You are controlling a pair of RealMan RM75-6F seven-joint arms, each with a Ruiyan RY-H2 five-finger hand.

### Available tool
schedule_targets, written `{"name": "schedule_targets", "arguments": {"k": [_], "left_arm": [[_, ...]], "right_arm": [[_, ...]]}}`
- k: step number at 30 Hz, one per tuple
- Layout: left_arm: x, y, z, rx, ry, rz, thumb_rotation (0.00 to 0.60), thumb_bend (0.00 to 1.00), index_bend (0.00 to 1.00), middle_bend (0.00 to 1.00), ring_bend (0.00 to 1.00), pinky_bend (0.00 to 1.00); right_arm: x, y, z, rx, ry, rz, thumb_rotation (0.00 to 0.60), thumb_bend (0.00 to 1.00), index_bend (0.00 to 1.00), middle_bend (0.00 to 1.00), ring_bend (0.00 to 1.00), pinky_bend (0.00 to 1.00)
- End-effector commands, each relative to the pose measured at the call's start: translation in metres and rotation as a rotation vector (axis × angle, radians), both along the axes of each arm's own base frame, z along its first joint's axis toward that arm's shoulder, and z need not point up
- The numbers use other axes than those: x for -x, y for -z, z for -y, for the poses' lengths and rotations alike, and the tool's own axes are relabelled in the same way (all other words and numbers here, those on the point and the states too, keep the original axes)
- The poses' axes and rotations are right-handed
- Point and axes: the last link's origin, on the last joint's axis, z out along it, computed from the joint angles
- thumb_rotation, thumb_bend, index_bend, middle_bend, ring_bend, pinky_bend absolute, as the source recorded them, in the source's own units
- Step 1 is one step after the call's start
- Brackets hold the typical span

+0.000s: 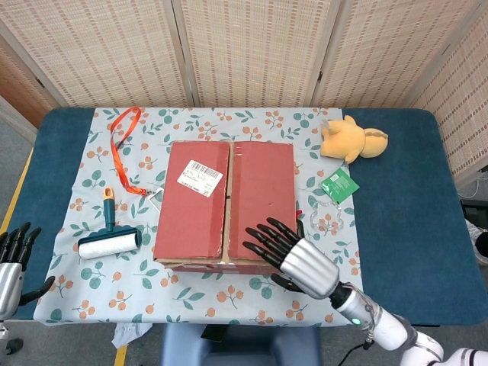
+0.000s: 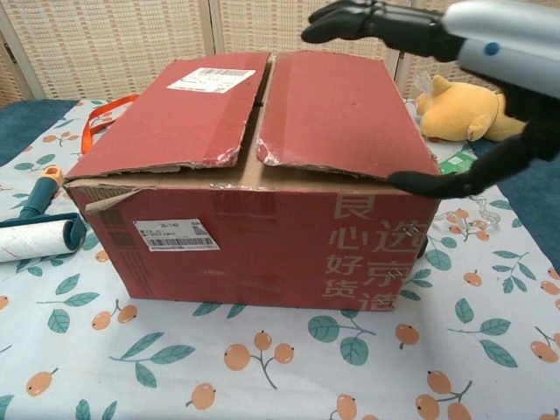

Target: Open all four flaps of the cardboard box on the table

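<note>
A red cardboard box (image 1: 226, 204) sits in the middle of the bench (image 1: 396, 229), on a cloth (image 1: 99, 290) printed with leaves and fruit, and both of its top flaps lie flat and closed, meeting along a seam down the middle. The left flap (image 2: 175, 114) carries a white shipping label (image 1: 200, 177); the right flap (image 2: 337, 109) is bare. The right hand (image 1: 293, 255) hovers over the near right corner of the box with its fingers spread and nothing in its grasp; from the chest camera its fingers (image 2: 350, 19) reach out above the right flap while its thumb points in beside the box's upper right edge. The left hand (image 1: 11, 255) is well to the left of the box at the bench's near edge, fingers apart and empty. Left of the box lie a lint roller (image 1: 109, 242) and an orange strap (image 1: 124, 149). Beyond the box's far right corner sits a yellow plush toy (image 1: 352, 139), with a green tag (image 1: 338, 184) nearer the box.
</note>
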Motion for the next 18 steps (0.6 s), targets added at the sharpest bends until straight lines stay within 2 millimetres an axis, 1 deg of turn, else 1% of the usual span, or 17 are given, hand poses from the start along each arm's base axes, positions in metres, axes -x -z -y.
{"name": "schedule_targets", "arguments": {"k": [1, 8, 18], "left_arm": [[0.002, -0.007, 0.003, -0.02, -0.017, 0.007, 0.6, 0.27, 0.0, 0.0, 0.0, 0.0], [0.003, -0.015, 0.011, -0.052, -0.018, 0.023, 0.6, 0.27, 0.0, 0.0, 0.0, 0.0], [0.005, -0.023, 0.014, -0.068, -0.012, 0.049, 0.6, 0.27, 0.0, 0.0, 0.0, 0.0]], "right_arm": [[-0.016, 0.012, 0.006, -0.004, -0.026, 0.0, 0.6, 0.37, 0.0, 0.0, 0.0, 0.0], [-0.031, 0.028, 0.015, -0.008, -0.039, -0.007, 0.6, 0.37, 0.0, 0.0, 0.0, 0.0], [-0.042, 0.045, 0.029, 0.0, -0.036, -0.017, 0.6, 0.37, 0.0, 0.0, 0.0, 0.0]]}}
